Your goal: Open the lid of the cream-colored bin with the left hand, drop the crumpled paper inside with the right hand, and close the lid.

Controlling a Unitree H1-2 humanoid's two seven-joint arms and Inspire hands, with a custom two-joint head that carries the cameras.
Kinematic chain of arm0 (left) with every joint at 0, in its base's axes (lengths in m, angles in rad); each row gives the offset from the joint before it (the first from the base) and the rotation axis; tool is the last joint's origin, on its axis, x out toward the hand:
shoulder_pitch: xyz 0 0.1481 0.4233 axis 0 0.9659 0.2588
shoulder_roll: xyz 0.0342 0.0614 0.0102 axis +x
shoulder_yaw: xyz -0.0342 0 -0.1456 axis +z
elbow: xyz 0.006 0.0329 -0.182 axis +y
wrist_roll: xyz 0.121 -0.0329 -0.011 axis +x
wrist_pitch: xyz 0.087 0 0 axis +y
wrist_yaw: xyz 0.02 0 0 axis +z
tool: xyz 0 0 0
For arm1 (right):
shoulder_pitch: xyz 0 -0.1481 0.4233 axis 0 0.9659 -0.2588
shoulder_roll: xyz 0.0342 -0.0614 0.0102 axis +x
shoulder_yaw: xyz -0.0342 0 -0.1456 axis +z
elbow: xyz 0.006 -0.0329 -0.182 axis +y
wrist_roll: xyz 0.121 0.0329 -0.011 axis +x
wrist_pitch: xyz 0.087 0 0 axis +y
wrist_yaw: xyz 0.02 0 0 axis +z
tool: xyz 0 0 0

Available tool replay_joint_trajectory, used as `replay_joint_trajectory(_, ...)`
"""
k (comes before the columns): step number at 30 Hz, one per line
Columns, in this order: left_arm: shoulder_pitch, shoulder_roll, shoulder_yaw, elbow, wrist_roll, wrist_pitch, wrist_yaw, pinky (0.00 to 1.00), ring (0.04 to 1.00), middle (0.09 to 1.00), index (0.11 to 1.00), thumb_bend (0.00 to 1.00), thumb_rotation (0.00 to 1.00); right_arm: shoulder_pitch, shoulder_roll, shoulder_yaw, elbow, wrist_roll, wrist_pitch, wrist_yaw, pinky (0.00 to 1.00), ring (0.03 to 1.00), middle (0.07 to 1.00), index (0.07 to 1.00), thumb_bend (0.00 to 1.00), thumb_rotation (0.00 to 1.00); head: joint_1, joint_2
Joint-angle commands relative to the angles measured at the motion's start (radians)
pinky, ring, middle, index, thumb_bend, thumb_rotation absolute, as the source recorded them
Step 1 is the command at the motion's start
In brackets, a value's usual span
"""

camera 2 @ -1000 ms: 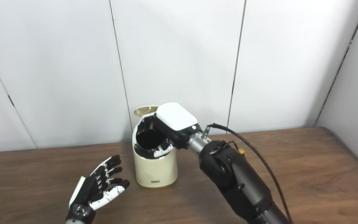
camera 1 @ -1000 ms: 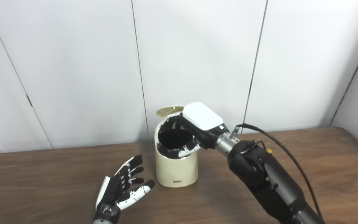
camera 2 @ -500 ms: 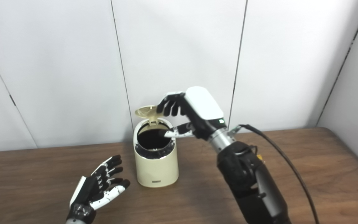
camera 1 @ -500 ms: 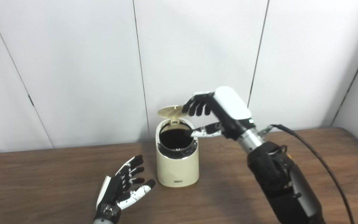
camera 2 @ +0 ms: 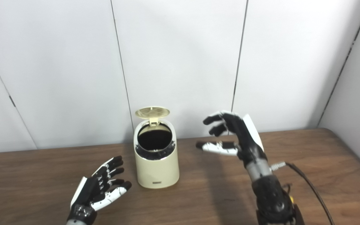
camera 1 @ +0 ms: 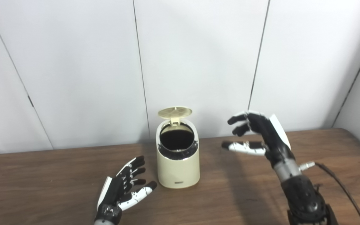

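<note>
Right arm has pulled back fast: a second ago its hand was down in the mouth of the bin, half a second ago above the rim, now it's clear to the right, raised off the table. Bin, lid and left hand haven't shifted.

Table (camera 1: 42,175): brown wood, everything sits toward the middle, white panel wall behind.

Right hand (camera 1: 258,137): well apart from the bin, off to its right, palm toward the bin, fingers spread and loosely curled, thumb sticking out toward the bin. Holding nothing.

Bin (camera 1: 177,168): cream, upright, near the back of the table. Mouth open, inside dark.

Left hand (camera 1: 122,190): held low over the table just beside the bin's left front, fingers fanned out toward it, palm up, empty. Not touching bin or lid. Parked close, probably so it can reach the lid next.

Lid (camera 1: 174,112): round disc, flipped up on its rear hinge, standing on its own, so nothing needs to hold it.

Crumpled paper: not visible anywhere on the table or in either hand. Inside of the bin is too dark to confirm, but my read is it's in there.

Judgement: drop is done, only closing the lid remains. The right arm's position leaves the lid's path free.
</note>
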Motion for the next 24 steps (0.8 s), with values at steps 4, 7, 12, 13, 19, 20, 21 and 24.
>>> replay_joint_trajectory(4, -0.04, 0.003, 0.004, -0.012, -0.009, -0.041, 0.0, 0.72, 0.851, 0.886, 0.912, 0.71, 0.22, -0.006, -0.01, -0.003, 0.045, 0.11, -0.128, 0.004, 0.63, 0.771, 0.854, 0.845, 0.84, 0.27, 0.006, 0.0)
replay_joint_trajectory(7, -0.04, 0.002, 0.004, -0.009, -0.008, -0.045, 0.001, 0.72, 0.851, 0.885, 0.914, 0.7, 0.22, 0.005, 0.0, 0.001, 0.085, 0.184, -0.174, 0.023, 0.64, 0.769, 0.866, 0.855, 0.88, 0.27, 0.025, -0.004)
replay_joint_trajectory(12, -0.038, -0.006, 0.003, -0.015, 0.002, -0.041, 0.013, 0.72, 0.845, 0.877, 0.907, 0.71, 0.21, 0.026, 0.005, 0.019, 0.149, 0.226, -0.28, 0.031, 0.61, 0.758, 0.885, 0.868, 0.88, 0.29, 0.066, -0.007)
replay_joint_trajectory(13, -0.037, -0.007, 0.002, -0.016, 0.004, -0.041, 0.016, 0.72, 0.845, 0.878, 0.904, 0.72, 0.22, 0.03, 0.007, 0.019, 0.163, 0.228, -0.301, 0.026, 0.62, 0.761, 0.882, 0.865, 0.89, 0.3, 0.07, -0.008)
replay_joint_trajectory(19, -0.034, -0.016, 0.0, -0.002, -0.003, -0.063, 0.013, 0.72, 0.851, 0.886, 0.909, 0.71, 0.2, 0.054, 0.016, 0.008, 0.248, 0.254, -0.393, 0.012, 0.66, 0.772, 0.885, 0.871, 0.86, 0.26, 0.107, -0.025)
replay_joint_trajectory(20, -0.033, -0.016, -0.001, -0.001, -0.003, -0.067, 0.012, 0.71, 0.851, 0.887, 0.91, 0.71, 0.2, 0.055, 0.016, 0.006, 0.261, 0.26, -0.4, 0.014, 0.66, 0.772, 0.887, 0.873, 0.85, 0.26, 0.113, -0.027)
replay_joint_trajectory(21, -0.033, -0.015, 0.0, -0.001, -0.004, -0.07, 0.011, 0.71, 0.853, 0.889, 0.913, 0.71, 0.2, 0.055, 0.016, 0.005, 0.267, 0.264, -0.404, 0.014, 0.66, 0.776, 0.889, 0.874, 0.85, 0.25, 0.113, -0.028)
replay_joint_trajectory(24, -0.029, -0.016, 0.004, -0.007, -0.012, -0.065, 0.009, 0.71, 0.856, 0.892, 0.917, 0.71, 0.21, 0.063, 0.025, 0.002, 0.265, 0.266, -0.391, 0.006, 0.67, 0.783, 0.886, 0.871, 0.87, 0.27, 0.11, -0.028)
